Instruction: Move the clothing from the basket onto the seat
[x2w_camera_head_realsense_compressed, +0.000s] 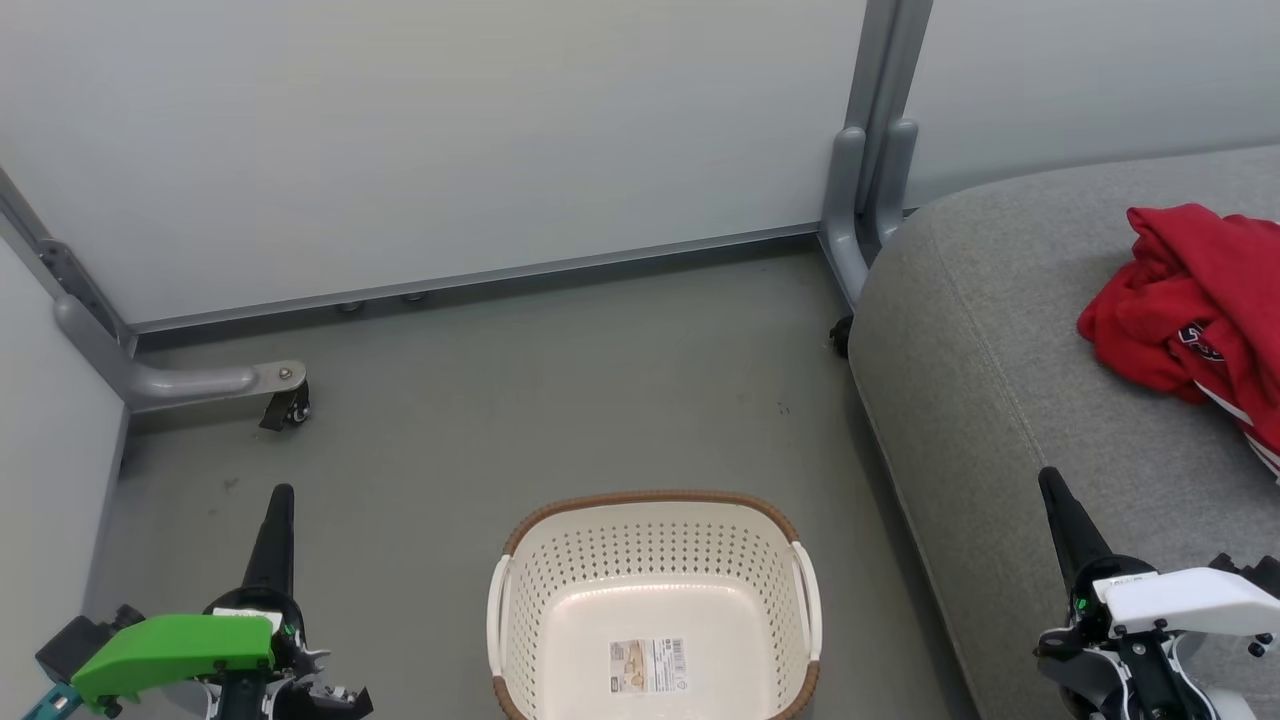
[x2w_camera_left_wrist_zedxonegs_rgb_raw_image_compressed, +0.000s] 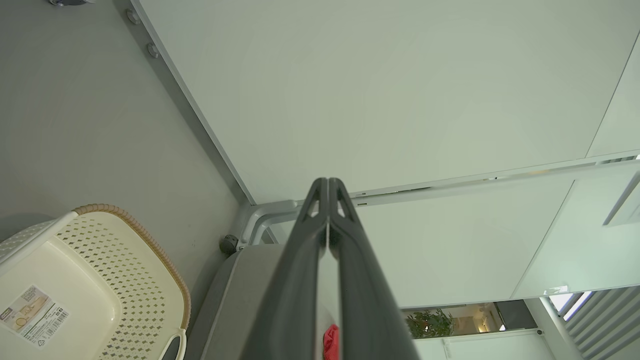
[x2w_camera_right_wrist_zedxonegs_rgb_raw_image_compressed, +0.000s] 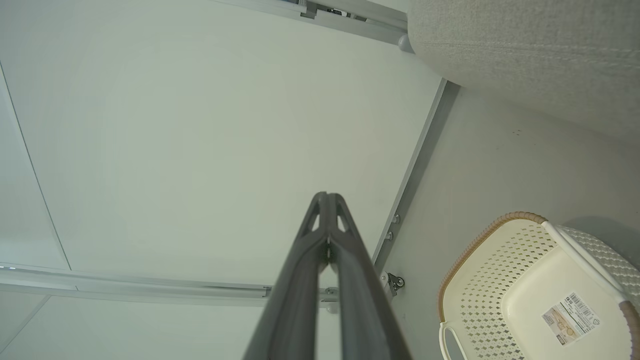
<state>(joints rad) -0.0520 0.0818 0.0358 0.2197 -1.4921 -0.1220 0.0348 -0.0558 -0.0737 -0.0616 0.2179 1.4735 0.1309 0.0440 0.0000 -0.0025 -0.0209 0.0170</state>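
Basket (x2w_camera_head_realsense_compressed: 652, 497) in head view sits on the floor (x2w_camera_head_realsense_compressed: 500, 400) between my 2 arms, interior bare down to the label sticker (x2w_camera_head_realsense_compressed: 648, 665) on its base, so nothing there to pick. Clothing (x2w_camera_head_realsense_compressed: 1190, 300) is a crumpled red heap on the seat (x2w_camera_head_realsense_compressed: 1000, 400), at the right of frame and well apart from the basket. It lies well in from the cushion's rounded edge, which I read as deliberate so it won't slide off. Left gripper (x2w_camera_head_realsense_compressed: 281, 495) is at lower left over the floor, right gripper (x2w_camera_head_realsense_compressed: 1049, 478) at lower right over the seat's near edge. Both have fingers pressed together and carry nothing, which looks like a parked pose clear of basket and heap. Left wrist view: the 2 fingers meet at the tip with no gap and nothing clamped. Basket rim is at lower left and the seat corner is just behind the fingers. A small red sliver low between the finger shanks I take for the clothing (x2w_camera_left_wrist_zedxonegs_rgb_raw_image_compressed: 330, 342) on the seat beyond, not something gripped. Right wrist view: fingers clenched the same way, aimed at the wall panel (x2w_camera_right_wrist_zedxonegs_rgb_raw_image_compressed: 200, 125), with the basket at lower right, bare inside, and the seat at top right. My read: task looks done, no further pick needed. The heap's right side is cut by the head frame, so I can't confirm every piece is fully on the cushion.
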